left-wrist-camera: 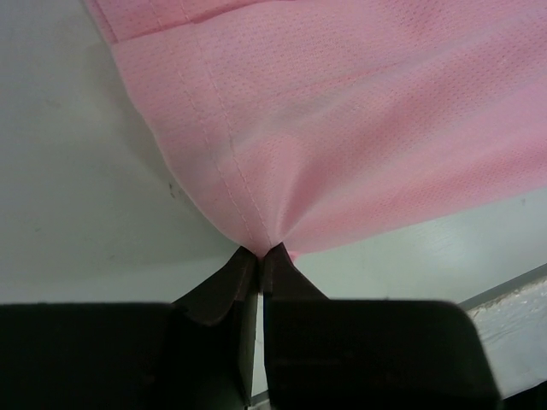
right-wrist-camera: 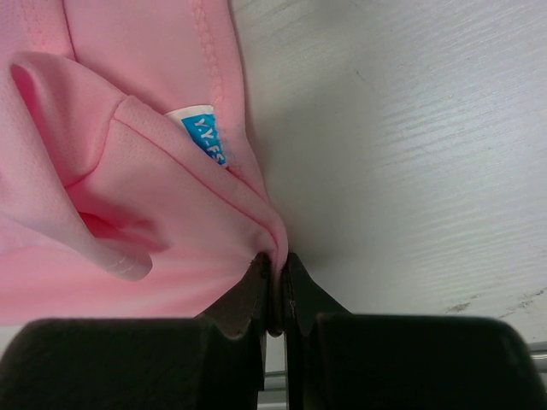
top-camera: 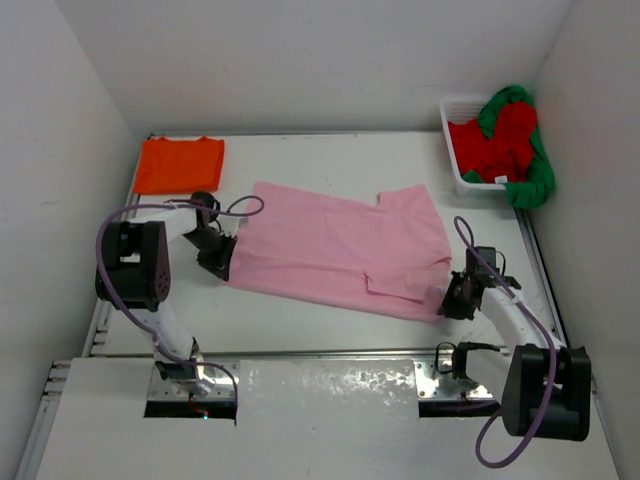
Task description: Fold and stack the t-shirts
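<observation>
Two grippers, both closest to you, are pinching the same garment. Your left gripper (left-wrist-camera: 259,252) is clamped tight on the near-left corner of the pink t-shirt (top-camera: 330,245), the hem bunching into a point between its fingertips. Your right gripper (right-wrist-camera: 275,260) is likewise closed on a fold at the shirt's near-right edge, just beside a small blue-and-white label (right-wrist-camera: 203,132). Between the two arms the pink t-shirt lies spread across the middle of the white table (top-camera: 330,160), mostly flat and skewed, with one sleeve showing towards the right. Further back on your left, the orange t-shirt (top-camera: 180,163) lies folded flat in the far-left corner, apart from the pink one. At the far right a white basket (top-camera: 452,140) holds the red t-shirt (top-camera: 495,140), with the green t-shirt (top-camera: 535,175) draped over its far and right rims.
</observation>
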